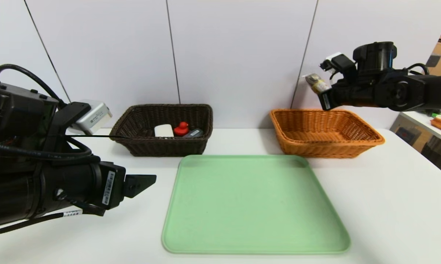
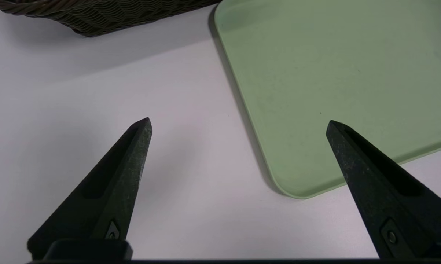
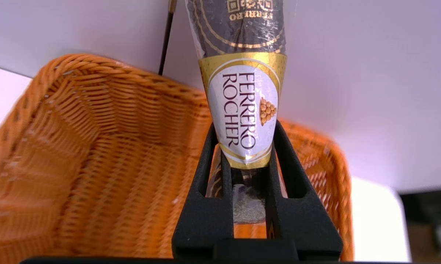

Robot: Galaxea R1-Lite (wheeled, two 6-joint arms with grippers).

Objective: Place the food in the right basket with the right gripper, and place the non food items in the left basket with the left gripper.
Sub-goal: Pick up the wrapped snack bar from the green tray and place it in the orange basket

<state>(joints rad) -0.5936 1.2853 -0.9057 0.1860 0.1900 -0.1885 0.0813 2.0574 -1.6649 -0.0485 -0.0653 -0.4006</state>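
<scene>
Ferrero Rocher snack roll [image 3: 242,110], the food, is clamped by its lower end between the closed fingers of the right hand [image 1: 324,96], held in the air above the back rim of the orange basket [image 1: 326,137]. Left hand [image 2: 238,124] is parked over the desk [image 1: 389,205] beside the green tray [image 1: 255,205], fingers spread wide, holding nothing. Soap block [image 1: 164,130], red duck [image 1: 182,128] and grey case [image 1: 193,133] already lie in the dark basket [image 1: 161,146]. Risk: the roll sits near the far wall of the basket; released here it may strike the rim and tip out behind. The slick wrapper could also slip. Right wrist view shows label and grip; head view alone shows both baskets and the parked arm.
</scene>
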